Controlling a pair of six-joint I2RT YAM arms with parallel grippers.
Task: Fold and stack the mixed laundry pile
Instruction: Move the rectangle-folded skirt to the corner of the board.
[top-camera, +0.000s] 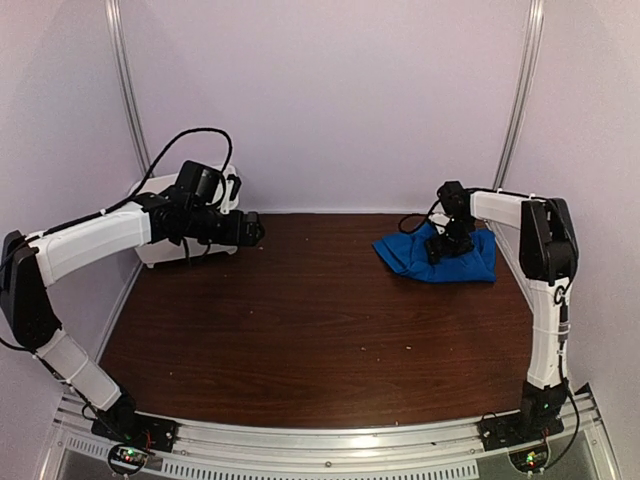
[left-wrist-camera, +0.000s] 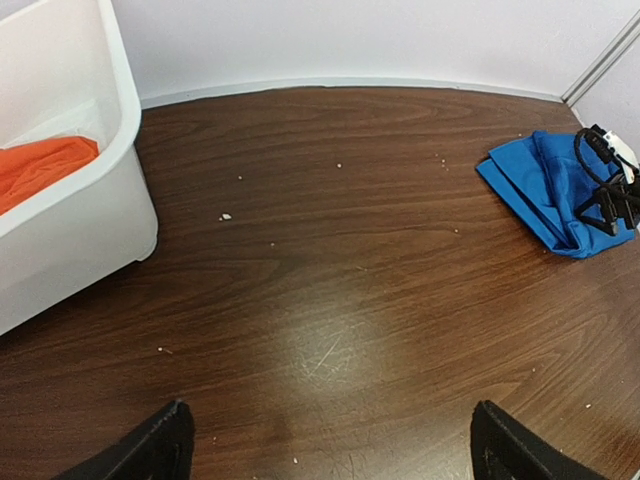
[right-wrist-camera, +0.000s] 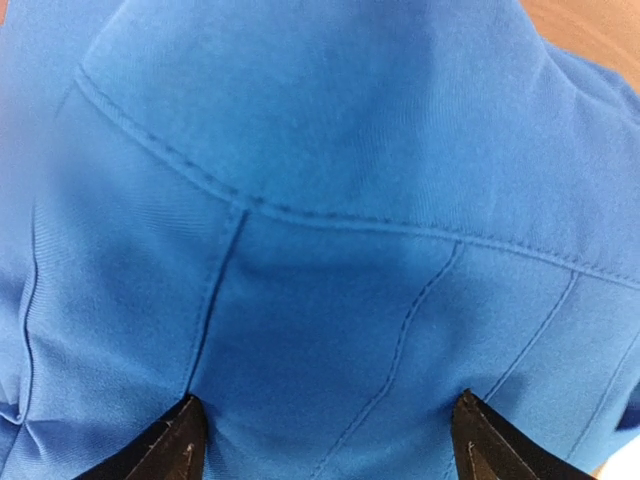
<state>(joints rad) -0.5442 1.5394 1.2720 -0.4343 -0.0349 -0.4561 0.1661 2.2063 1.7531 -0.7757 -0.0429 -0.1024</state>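
The royal-blue garment (top-camera: 470, 262) lies bunched at the back right of the table and also shows in the left wrist view as a blue garment (left-wrist-camera: 540, 190). My right gripper (top-camera: 441, 251) sits on top of it, jaws open wide. Blue cloth (right-wrist-camera: 330, 200) fills the right wrist view, bunched up between the right gripper's fingertips (right-wrist-camera: 325, 445). The orange-red T-shirt (left-wrist-camera: 40, 168) lies inside the white bin (left-wrist-camera: 110, 200). My left gripper (top-camera: 256, 230) hangs open beside the bin, its fingertips (left-wrist-camera: 332, 450) over bare wood with nothing between them.
The white bin (top-camera: 158, 252) stands at the back left against the wall, partly hidden by my left arm. Pale walls and metal posts close in the back and sides. Small crumbs dot the dark wood table (top-camera: 300, 320).
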